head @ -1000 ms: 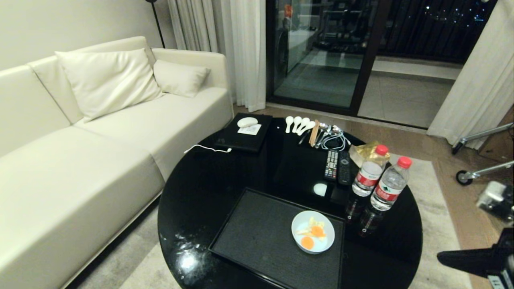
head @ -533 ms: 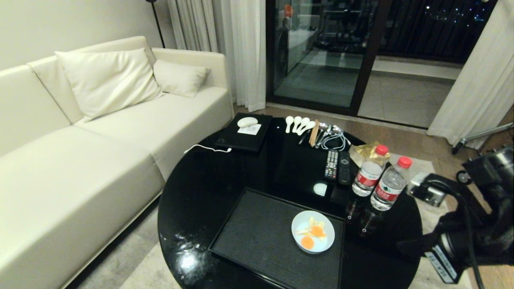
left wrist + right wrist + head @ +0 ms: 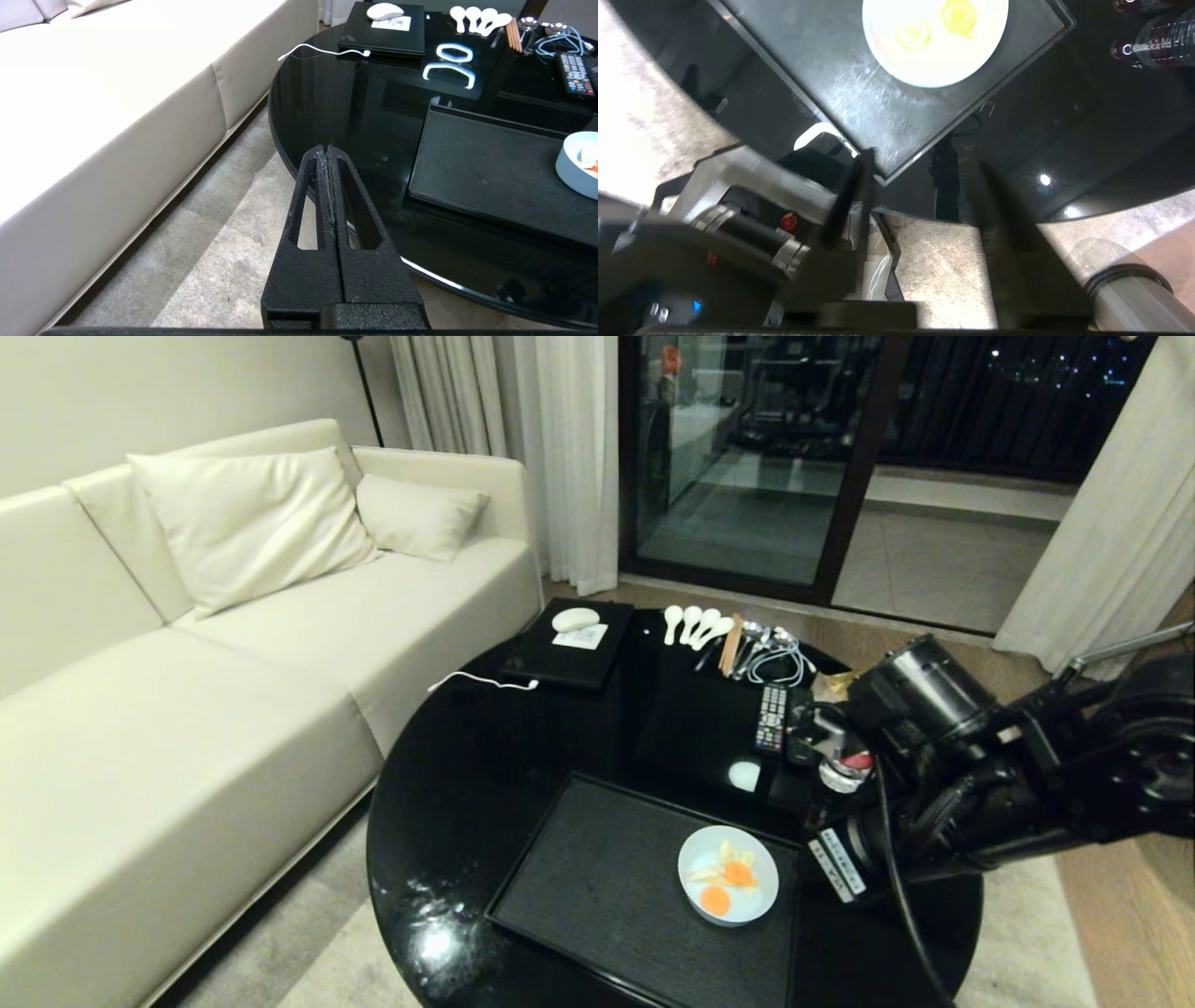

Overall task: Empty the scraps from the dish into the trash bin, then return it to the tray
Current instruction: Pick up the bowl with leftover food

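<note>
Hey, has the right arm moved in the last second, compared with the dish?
Yes. The right arm has swung in from the head view's right edge over the table's right side, toward the dish, which stayed put on the tray.

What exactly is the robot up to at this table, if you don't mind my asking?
The right hand, open and empty, is above the table's near edge, short of the dish. The dish sits on the black tray with its scraps inside. The left hand is shut beside the table.
</note>
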Controlling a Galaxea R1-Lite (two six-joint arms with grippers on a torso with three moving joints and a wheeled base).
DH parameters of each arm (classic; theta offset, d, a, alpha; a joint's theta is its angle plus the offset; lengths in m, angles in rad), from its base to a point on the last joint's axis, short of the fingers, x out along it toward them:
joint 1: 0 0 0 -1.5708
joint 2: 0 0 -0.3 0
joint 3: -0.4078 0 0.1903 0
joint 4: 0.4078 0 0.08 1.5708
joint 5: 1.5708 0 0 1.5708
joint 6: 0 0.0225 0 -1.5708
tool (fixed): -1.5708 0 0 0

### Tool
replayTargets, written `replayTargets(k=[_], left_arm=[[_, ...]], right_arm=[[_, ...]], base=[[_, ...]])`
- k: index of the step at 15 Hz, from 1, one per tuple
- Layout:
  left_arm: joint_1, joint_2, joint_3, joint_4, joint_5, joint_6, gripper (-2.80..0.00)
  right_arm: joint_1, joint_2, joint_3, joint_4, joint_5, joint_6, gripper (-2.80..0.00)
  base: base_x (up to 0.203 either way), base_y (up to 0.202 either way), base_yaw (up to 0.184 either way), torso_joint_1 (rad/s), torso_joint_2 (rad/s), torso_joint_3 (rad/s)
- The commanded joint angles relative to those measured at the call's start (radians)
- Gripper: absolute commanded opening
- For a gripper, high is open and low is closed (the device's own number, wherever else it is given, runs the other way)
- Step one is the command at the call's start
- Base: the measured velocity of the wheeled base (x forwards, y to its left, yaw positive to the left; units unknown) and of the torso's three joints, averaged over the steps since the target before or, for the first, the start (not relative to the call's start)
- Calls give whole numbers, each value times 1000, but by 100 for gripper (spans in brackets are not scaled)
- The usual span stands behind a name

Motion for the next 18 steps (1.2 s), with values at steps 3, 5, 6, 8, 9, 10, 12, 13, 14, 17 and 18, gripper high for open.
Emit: replayTargets(k=[3,5,6,8,9,10,12,13,14,17,18], left_arm=[[0,0,0,0,1,-1,-280],[0,0,0,0,1,0,-280],[0,0,0,0,1,0,-280],[0,0,0,0,1,0,-280],[0,0,0,0,1,-1,-280],[0,0,0,0,1,0,-280],[0,0,0,0,1,0,-280],[0,0,0,0,1,0,-280],[0,0,0,0,1,0,-280],[0,0,0,0,1,0,-280],[0,0,0,0,1,-2,-280]], right_arm=[[9,159,-90,-1,-55,19,0],[8,210,-106,-2,-86,22,0],[8,233,-108,-5,-96,32,0],[8,288,-137,-9,-117,89,0],[7,324,-164,-7,-130,130,0],[6,358,-190,-6,-144,167,0],[-2,404,-218,-6,-156,194,0],[-10,419,-221,-7,-157,196,0],[-23,431,-221,-8,-158,197,0],[-61,465,-223,-11,-188,197,0],[-72,472,-223,-12,-194,198,0]], base=[[0,0,0,0,0,0],[0,0,0,0,0,0],[0,0,0,0,0,0],[0,0,0,0,0,0],[0,0,0,0,0,0],[0,0,0,0,0,0],[0,0,0,0,0,0],[0,0,0,0,0,0],[0,0,0,0,0,0],[0,0,0,0,0,0],[0,0,0,0,0,0]])
